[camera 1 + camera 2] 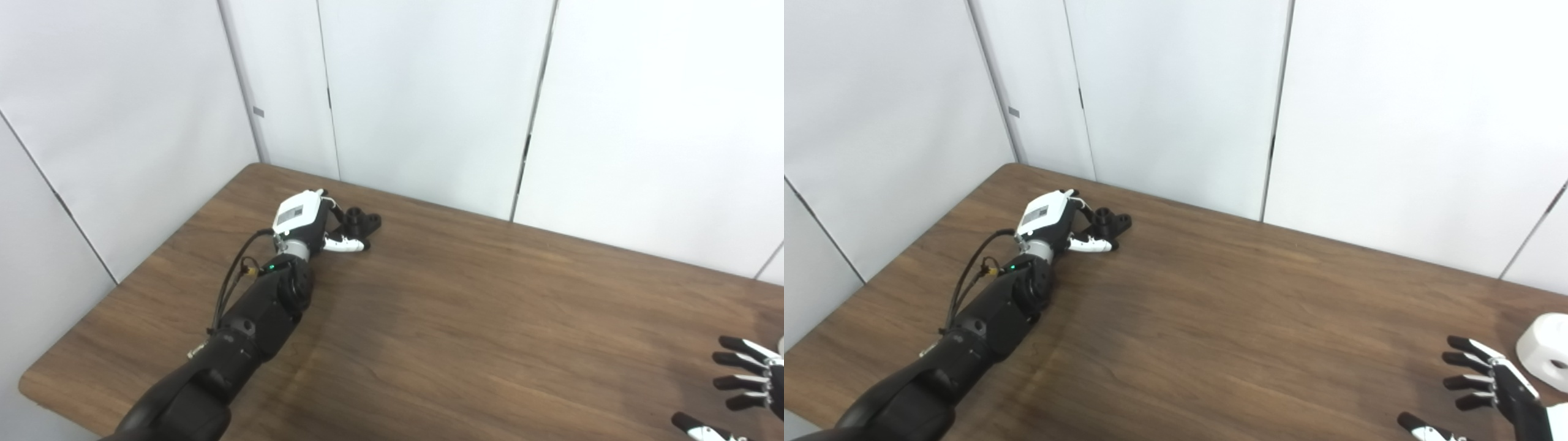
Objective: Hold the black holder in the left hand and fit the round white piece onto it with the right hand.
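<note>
The black holder point(362, 222) rests on the wooden table point(465, 318) near its far left corner. My left hand point(309, 222) lies against it, fingers curled on its left side and thumb point(346, 245) along its near side, closed around it. The round white piece point(1546, 358), with a hole in its side, sits at the right edge of the right eye view. Just left of it and apart from it, my right hand point(1488, 392) hovers open with fingers spread. Only a sliver of the piece shows in the left eye view.
White wall panels point(429, 92) stand close behind the table's far edge and along its left side. The table's left edge point(141, 263) runs close beside my left forearm point(257, 318). Bare wood lies between the two hands.
</note>
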